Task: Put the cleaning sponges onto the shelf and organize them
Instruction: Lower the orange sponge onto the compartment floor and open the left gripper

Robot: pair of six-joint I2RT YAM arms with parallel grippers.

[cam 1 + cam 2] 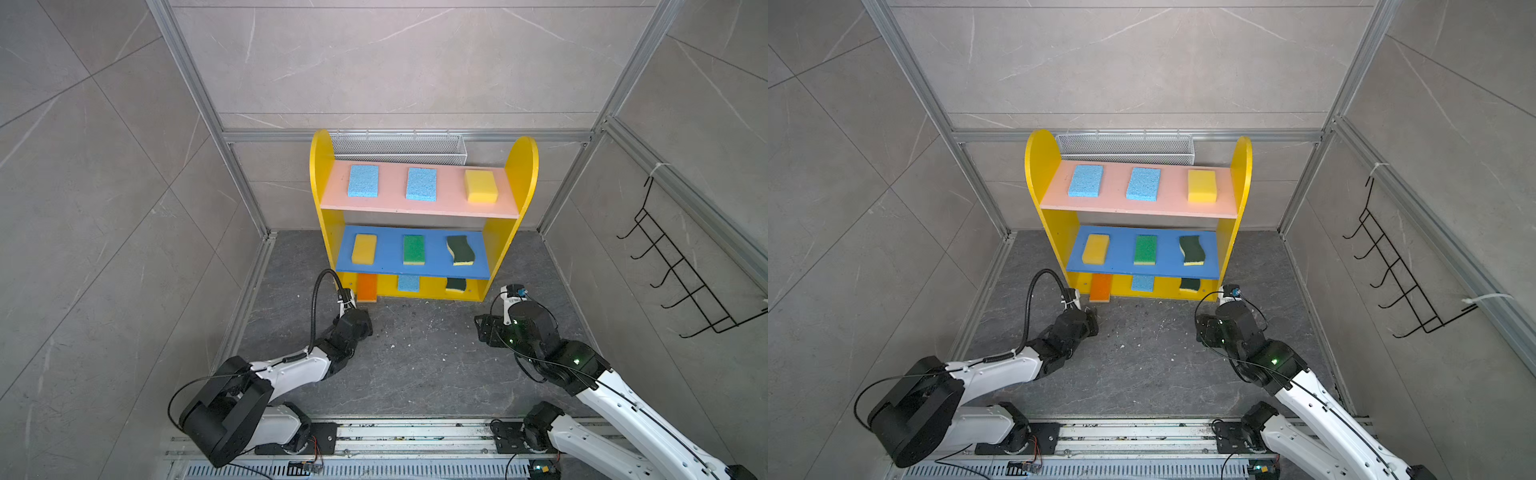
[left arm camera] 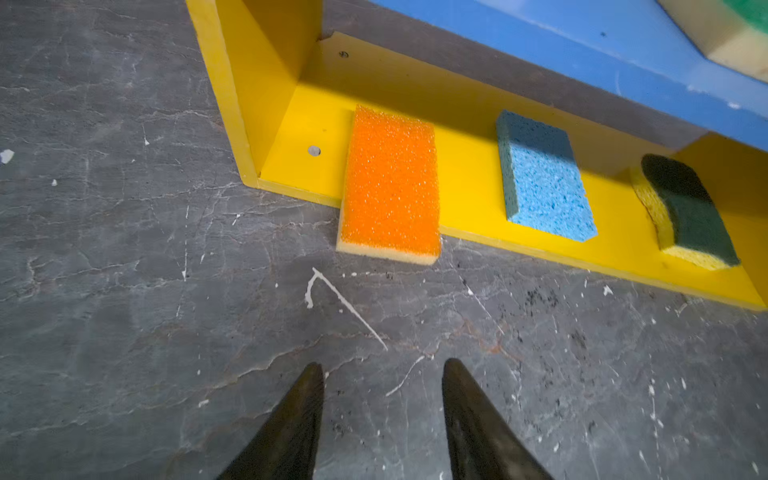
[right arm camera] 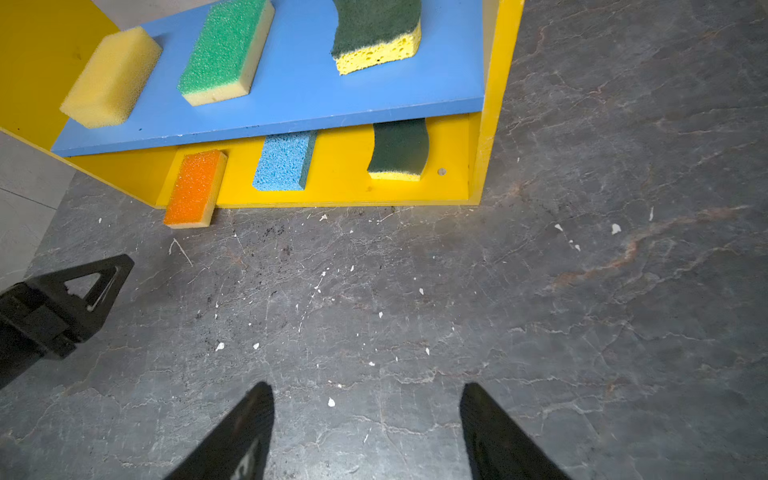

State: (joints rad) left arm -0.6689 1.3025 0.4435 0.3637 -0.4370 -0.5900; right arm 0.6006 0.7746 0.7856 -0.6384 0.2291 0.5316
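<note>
The left gripper (image 2: 382,370) hangs low over the grey floor (image 2: 124,291), in front of the left end of the shelf (image 1: 322,153). Its jaws stand apart with only bare floor between them, and it holds nothing. The shelf stands at the back wall, and all nine sponges are on it, three per level. On the pink board (image 1: 390,203), from left to right, lie the left blue sponge (image 1: 363,180), the middle blue sponge (image 1: 421,184) and the upper yellow sponge (image 1: 481,186). Each lies flat and apart from its neighbour. The blue board (image 1: 390,253) carries the lower yellow sponge (image 1: 364,248), the green sponge (image 1: 414,249) and the upper wavy sponge (image 1: 460,250). The yellow base (image 2: 469,174) carries the orange sponge (image 2: 390,183), the bottom blue sponge (image 2: 544,178) and the lower wavy sponge (image 2: 690,212). The orange sponge projects past the front edge of the base, ahead of the left gripper. Whether its overhanging end touches the floor cannot be settled from these views. The other two sponges lie wholly on the base. The right gripper (image 3: 368,390) hangs over the floor in front of the right end of the shelf, jaws wide apart and empty. A white wire basket (image 1: 399,147) sits behind the shelf top. A black hook rack (image 1: 681,270) hangs on the right wall.
</note>
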